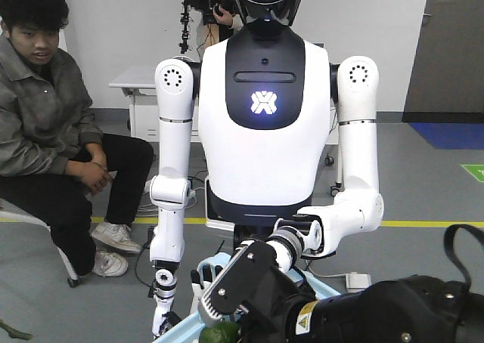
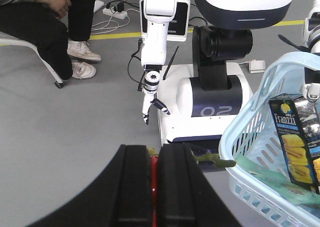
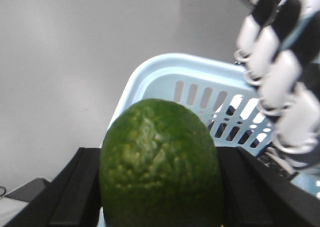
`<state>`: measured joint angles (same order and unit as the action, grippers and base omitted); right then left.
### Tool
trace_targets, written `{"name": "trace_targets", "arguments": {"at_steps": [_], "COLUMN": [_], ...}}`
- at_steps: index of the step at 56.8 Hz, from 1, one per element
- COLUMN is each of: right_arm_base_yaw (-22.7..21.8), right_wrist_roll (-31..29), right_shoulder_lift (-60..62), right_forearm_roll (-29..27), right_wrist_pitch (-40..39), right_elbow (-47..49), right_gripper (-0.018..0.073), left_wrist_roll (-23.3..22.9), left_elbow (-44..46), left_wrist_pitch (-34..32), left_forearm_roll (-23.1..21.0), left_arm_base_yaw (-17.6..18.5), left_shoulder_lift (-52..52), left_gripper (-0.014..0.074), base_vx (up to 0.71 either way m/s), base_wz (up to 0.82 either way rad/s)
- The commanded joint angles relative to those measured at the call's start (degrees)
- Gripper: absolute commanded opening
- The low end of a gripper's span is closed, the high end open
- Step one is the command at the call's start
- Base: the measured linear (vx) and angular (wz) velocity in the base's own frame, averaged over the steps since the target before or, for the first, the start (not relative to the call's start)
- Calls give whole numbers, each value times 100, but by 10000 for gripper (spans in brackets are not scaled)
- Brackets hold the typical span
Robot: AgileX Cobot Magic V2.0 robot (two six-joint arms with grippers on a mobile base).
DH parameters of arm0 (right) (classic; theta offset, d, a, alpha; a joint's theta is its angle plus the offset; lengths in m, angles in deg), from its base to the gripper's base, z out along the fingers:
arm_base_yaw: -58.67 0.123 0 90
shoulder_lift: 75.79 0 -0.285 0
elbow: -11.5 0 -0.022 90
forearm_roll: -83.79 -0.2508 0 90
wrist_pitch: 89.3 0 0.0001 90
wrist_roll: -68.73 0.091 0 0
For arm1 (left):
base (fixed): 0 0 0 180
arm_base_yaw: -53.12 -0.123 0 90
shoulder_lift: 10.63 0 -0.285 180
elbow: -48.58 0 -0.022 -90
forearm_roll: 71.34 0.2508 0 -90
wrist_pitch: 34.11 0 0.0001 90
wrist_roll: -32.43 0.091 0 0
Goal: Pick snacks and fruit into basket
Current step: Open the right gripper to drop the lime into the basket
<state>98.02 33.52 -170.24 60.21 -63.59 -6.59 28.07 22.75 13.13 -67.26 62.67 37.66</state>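
My right gripper (image 3: 160, 154) is shut on a green lime (image 3: 160, 162), which fills the gap between its black jaws. It hangs over the light blue basket (image 3: 185, 64). The front view shows the same lime (image 1: 221, 334) at the bottom edge over the basket (image 1: 330, 288). My left gripper (image 2: 154, 157) is closed on a thin red thing, only a sliver of which shows, with a green stem (image 2: 212, 160) sticking out past the jaws. To its right, the basket (image 2: 235, 124) holds a dark Franzzi box (image 2: 295, 137) and a teal pouch (image 2: 272, 183).
A white humanoid robot (image 1: 265, 131) stands right behind the basket, on its base (image 2: 210, 99). One of its hands (image 3: 280, 82) is close to the basket rim and the other (image 2: 150, 104) hangs over the floor. A person (image 1: 45, 124) sits at the left.
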Motion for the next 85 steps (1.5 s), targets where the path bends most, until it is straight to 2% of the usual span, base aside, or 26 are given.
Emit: {"name": "trace_targets", "arguments": {"at_steps": [1,8,17,23,31,36,41,60,85], "right_arm_base_yaw": [-5,-5,-5,-5,-5,-5,-5,-5,-17], "right_wrist_roll": [-137,-137,-137,-137,-137,-112,-112,-112,-96], "right_shoulder_lift": [40,-212,-470,-525,-519,-505,-414,231,2039], "right_forearm_roll": [-92,-92,-92,-140,-196,-204,-211,-198,-165], "right_wrist_pitch": [-329,-305,-280,-225,-218,-202,-203,-224,-272], "right_elbow": [193,193,193,193,193,193,193,193,193], "right_gripper": [7,28,117,236,440,527,573,580,535], "left_wrist_roll": [-17,-17,-17,-17,-17,-17,-17,-17,-17], "left_elbow": [189,189,189,189,189,189,189,189,189], "left_wrist_pitch": [-476,-476,-476,-476,-476,-476,-476,-476,-476], "left_forearm_roll": [25,25,25,25,25,25,25,25,25], "left_arm_base_yaw": [9,9,9,9,9,9,9,9,9], "left_shoulder_lift": [20,20,20,20,20,20,20,20,20], "left_gripper": [-6,-6,-6,-6,-6,-6,-6,-6,-6], "base_vx": [0,0,0,0,0,0,0,0,0], "base_wz": [0,0,0,0,0,0,0,0,0]}}
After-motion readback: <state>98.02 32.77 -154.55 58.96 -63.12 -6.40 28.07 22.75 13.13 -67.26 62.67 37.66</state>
